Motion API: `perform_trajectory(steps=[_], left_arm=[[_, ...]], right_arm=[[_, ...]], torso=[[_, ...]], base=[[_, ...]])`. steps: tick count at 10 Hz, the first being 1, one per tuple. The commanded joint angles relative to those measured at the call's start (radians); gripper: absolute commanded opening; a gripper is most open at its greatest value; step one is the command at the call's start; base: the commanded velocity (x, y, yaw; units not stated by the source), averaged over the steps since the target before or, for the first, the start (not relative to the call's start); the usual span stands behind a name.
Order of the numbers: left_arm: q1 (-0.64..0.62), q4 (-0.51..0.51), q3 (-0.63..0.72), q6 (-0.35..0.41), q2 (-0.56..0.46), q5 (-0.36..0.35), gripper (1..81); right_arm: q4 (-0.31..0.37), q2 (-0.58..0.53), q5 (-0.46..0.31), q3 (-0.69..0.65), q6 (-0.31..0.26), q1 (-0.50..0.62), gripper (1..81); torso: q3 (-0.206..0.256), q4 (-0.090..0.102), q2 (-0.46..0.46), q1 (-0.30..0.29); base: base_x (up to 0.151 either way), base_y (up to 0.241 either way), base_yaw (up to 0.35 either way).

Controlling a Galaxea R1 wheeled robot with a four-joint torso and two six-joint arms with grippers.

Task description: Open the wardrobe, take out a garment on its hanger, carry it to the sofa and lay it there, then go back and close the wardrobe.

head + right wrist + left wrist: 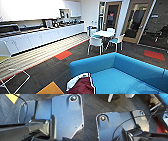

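Here is the blue sofa (130, 72) filling the lower right of the head view, its curved backrest sweeping across from the left end up toward the right. And there is the garment (82, 86), dark red with a white sleeve showing, lying bunched at the sofa's left end, right against the inner curve of the backrest, at the bottom edge of the view. The hanger cannot be made out in that heap. Beyond the sofa stands a white tabletop (104, 33) with white chairs (95, 43) with teal seats drawn up around it, and a long white kitchen counter (42, 37) runs along the left wall. Orange carpet patches (63, 55) break up the dark floor, and a yellow one (51, 89) sits just beside the sofa's near corner. A white wire frame (15, 80) leans in at the lower left. In the left wrist view, grey carpet (95, 105) and a white leg (110, 97) show. As for either claw, released or clenched, I cannot tell from the wrist views.
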Motion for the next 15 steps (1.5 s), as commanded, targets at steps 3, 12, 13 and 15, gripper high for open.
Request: perform_trajectory(steps=[3,12,13,15], left_arm=[[-0.043,0.010,-0.001,0.004,-0.005,0.027,81.1],[0.027,0.002,-0.148,0.001,0.119,0.151,81.1],[0.032,0.004,-0.150,0.004,0.127,0.151,81.1],[0.037,0.004,-0.150,0.004,0.128,0.151,81.1]], right_arm=[[0.002,0.013,-0.050,0.007,-0.001,0.029,81.1],[0.001,0.014,-0.051,-0.004,-0.011,0.026,81.1],[0.002,0.016,-0.051,-0.004,-0.011,0.023,81.1],[0.004,0.016,-0.051,-0.010,-0.011,0.018,81.1]], torso=[[0.000,0.000,0.000,0.001],[0.001,0.000,-0.001,0.001],[0.001,0.000,-0.001,0.001],[0.001,0.000,-0.001,0.001]], base=[[-0.063,0.000,0.000],[0.000,0.000,0.000],[0.000,0.000,0.000],[0.000,0.000,0.000]])
